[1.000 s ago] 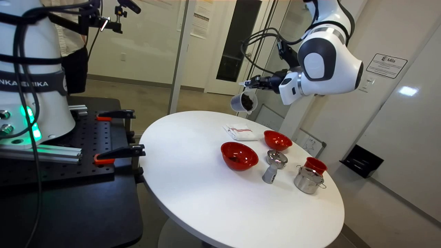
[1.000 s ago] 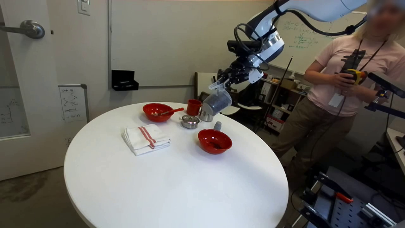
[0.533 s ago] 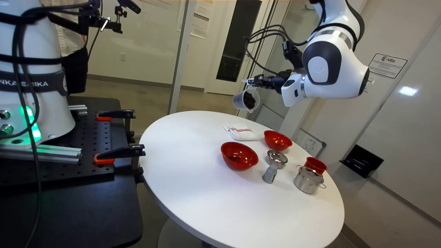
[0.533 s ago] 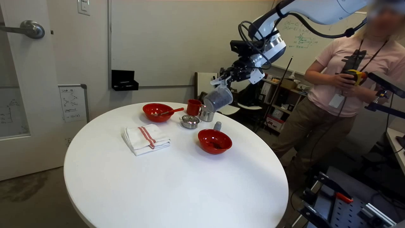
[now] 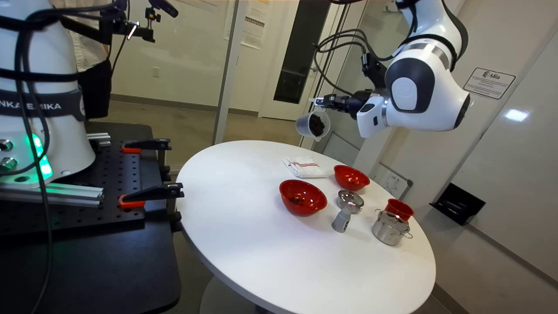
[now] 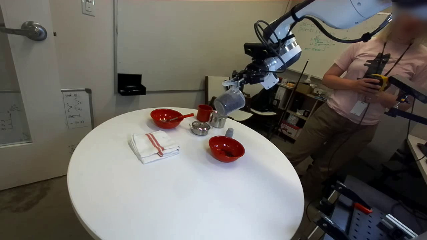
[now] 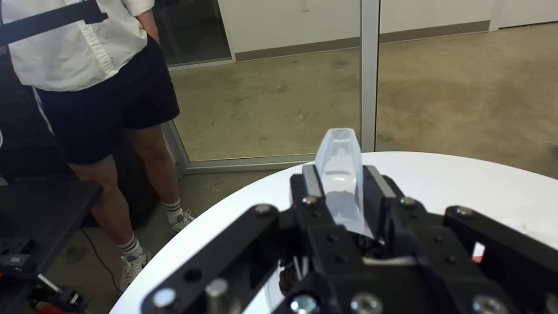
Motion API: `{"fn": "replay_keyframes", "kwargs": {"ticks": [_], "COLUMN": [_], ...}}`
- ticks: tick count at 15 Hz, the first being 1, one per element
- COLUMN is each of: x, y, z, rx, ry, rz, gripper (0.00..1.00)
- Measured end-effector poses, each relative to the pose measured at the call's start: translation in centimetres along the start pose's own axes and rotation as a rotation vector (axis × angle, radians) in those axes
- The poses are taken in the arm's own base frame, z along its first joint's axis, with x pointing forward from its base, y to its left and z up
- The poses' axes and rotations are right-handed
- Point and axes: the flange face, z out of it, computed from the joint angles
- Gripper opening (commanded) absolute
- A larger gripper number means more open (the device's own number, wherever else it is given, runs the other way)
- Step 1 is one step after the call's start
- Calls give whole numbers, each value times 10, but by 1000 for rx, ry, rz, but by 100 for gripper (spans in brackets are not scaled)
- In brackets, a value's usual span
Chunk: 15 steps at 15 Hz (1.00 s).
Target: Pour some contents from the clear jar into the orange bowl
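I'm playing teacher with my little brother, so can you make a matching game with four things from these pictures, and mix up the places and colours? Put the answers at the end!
Things:
1. Clear jar
2. Towel
3. Shaker
4. Red-handled utensil

Places, colours and states:
A. grey, standing on the table
B. resting in a red bowl
C. tilted in the air, held by the jaws
D. white with red stripes, folded

Right pairs: 1-C, 2-D, 3-A, 4-B
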Motion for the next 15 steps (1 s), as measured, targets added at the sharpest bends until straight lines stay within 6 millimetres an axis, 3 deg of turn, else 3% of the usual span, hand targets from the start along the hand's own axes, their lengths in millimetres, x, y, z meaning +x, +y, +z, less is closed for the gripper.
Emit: {"fn": "replay_keyframes", "kwargs": {"ticks": [15], "x": [14], "y": [6], "z": [-14], "rx": [12], "ry": [-114], "rz": [4], "gripper": [7]}}
